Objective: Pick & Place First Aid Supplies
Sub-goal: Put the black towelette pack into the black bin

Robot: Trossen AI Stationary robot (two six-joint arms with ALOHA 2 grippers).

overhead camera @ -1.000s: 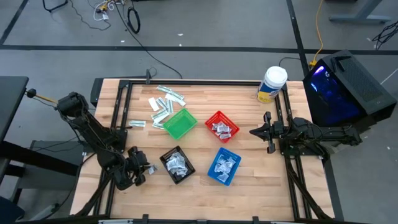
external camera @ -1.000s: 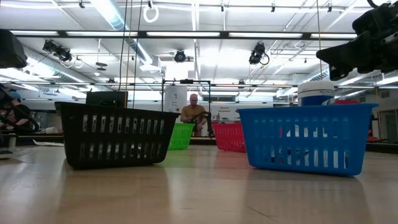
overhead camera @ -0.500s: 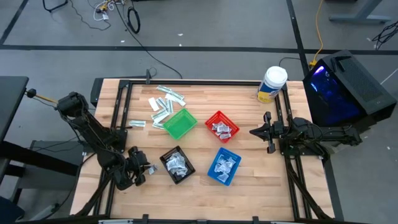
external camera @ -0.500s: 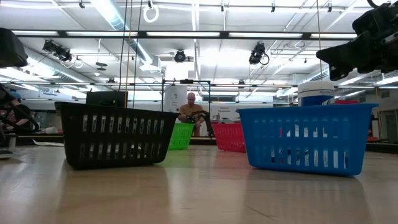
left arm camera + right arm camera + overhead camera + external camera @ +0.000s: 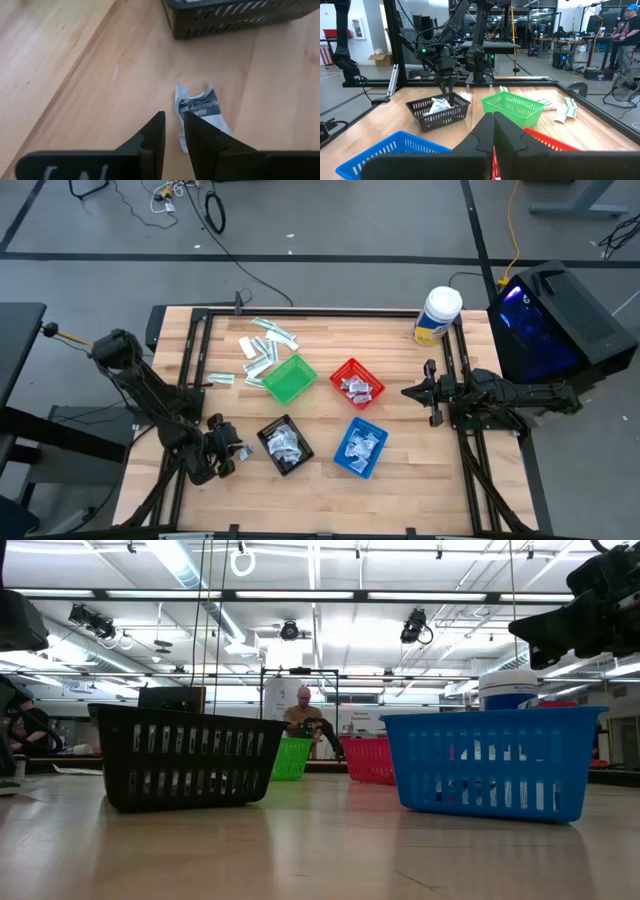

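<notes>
My left gripper (image 5: pixel 232 452) (image 5: pixel 174 120) hovers at the table's near left, just left of the black basket (image 5: pixel 285 445). It is part open at a crumpled white-and-blue sachet (image 5: pixel 200 111), one of the first aid supplies. More sachets lie in the black, red (image 5: pixel 356 383) and blue (image 5: pixel 358 447) baskets. Several loose strips and packets (image 5: pixel 265 345) lie flat on the wood at the far left, beside the green basket (image 5: pixel 288 378). My right gripper (image 5: pixel 408 392) (image 5: pixel 493 125) waits shut and level at the table's right side, holding nothing. My left gripper has a gap between its two fingers, which slant downward toward the table. Most of the sachet sticks out past one finger, which hides part of it. I cannot tell whether its lower end is clear of the wood.
A white-lidded yellow-labelled tub (image 5: pixel 437 315) stands at the far right corner. The four baskets are grouped mid-table. Bare wood runs along the near edge (image 5: pixel 300 505) and between the left gripper and the black basket (image 5: pixel 235 20). A person (image 5: pixel 305 715) sits beyond the table.
</notes>
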